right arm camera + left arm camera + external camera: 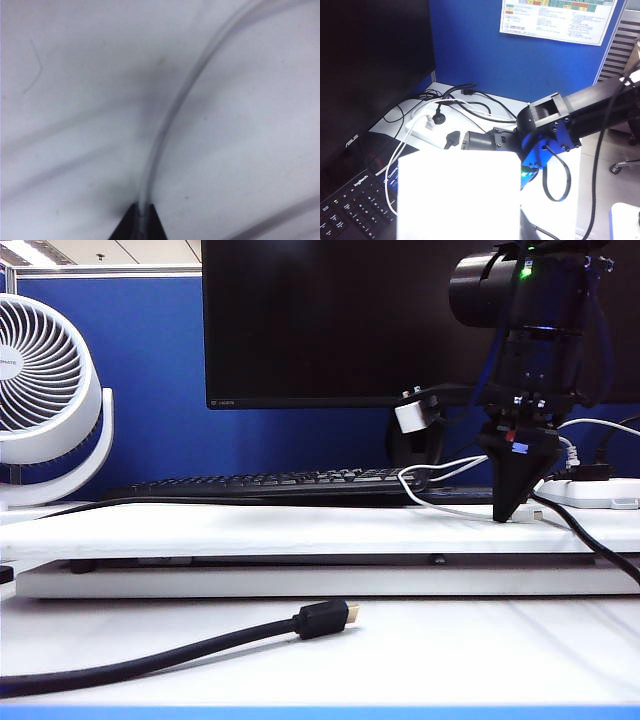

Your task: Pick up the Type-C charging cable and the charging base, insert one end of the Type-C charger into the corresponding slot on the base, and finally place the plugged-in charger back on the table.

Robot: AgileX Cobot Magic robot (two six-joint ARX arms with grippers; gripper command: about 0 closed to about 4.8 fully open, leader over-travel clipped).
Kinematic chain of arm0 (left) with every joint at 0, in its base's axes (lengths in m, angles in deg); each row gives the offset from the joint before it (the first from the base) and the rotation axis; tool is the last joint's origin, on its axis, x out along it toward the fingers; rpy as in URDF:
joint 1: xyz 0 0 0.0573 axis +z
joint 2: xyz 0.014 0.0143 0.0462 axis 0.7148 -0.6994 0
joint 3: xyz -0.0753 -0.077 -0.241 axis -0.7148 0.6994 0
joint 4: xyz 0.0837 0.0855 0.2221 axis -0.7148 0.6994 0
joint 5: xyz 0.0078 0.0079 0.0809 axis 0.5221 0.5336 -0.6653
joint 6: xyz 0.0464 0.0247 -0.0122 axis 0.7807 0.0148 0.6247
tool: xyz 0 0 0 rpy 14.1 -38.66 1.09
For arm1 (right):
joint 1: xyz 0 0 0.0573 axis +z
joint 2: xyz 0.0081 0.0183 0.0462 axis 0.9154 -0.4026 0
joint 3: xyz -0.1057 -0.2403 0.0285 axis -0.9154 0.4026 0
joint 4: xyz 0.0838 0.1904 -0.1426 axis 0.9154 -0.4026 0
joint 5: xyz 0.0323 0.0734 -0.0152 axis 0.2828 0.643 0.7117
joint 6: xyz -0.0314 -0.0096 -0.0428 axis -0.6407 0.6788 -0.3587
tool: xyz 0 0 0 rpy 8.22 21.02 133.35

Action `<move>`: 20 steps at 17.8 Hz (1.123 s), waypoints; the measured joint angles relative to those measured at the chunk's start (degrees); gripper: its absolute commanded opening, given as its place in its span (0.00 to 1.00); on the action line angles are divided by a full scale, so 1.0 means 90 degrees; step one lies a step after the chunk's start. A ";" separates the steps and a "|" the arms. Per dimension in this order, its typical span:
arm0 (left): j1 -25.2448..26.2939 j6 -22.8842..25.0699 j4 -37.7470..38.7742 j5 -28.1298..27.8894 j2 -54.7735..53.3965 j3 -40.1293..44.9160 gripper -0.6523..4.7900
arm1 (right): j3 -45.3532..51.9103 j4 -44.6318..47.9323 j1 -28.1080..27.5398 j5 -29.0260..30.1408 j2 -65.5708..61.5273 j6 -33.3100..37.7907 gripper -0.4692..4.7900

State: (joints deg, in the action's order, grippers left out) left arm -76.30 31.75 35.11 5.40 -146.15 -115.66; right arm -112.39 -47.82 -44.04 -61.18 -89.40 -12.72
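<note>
The right hand points down at the right side of the white worktop, with its tips on the surface. In the right wrist view the two dark fingertips are pressed together on the thin white charging cable, so this hand is clenched on the cable. From there the cable runs away in a curve over the worktop. In the exterior view it loops to the left toward the black keyboard.

The left hand is raised high, out of the exterior view. It carries the small white charging base. In the left wrist view the base fills the near part as a blurred white block, and the fingers seem to be closed on its sides, though they are hidden there.

A white power strip lies at the far right. A thick black cable lies on the near surface.
</note>
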 measured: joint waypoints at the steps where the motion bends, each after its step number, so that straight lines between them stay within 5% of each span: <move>1: 0.0000 0.0000 0.0000 -0.0002 0.0000 0.0000 0.11 | -0.0002 -0.0019 -0.0012 0.0070 0.0005 0.0010 0.09; 4: 0.0000 -0.0002 0.0000 0.0000 0.0000 0.0000 0.11 | -0.0330 -0.0775 -0.0039 0.1168 -0.0080 0.0933 0.09; 9: 0.0000 0.0000 0.0000 0.0000 0.0000 0.0000 0.11 | -0.1812 -0.1025 -0.0019 0.4600 -0.0083 0.2749 0.09; 15: 0.0000 0.0015 -0.0012 0.0002 0.0138 0.0000 0.11 | -0.3106 -0.0777 -0.0022 0.6217 -0.0080 0.3874 0.09; 17: 0.0000 0.0024 -0.0058 0.0000 0.0304 0.0000 0.11 | -0.3633 0.0049 -0.0024 0.6810 -0.0056 0.4719 0.09; 20: 0.0000 0.0027 -0.0505 0.0002 0.0544 -0.0002 0.11 | -0.4194 0.0593 -0.0029 0.6836 -0.0027 0.5129 0.09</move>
State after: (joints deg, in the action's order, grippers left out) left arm -76.30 31.99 30.56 5.43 -141.25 -115.68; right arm -150.14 -42.49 -44.31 0.34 -89.64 33.45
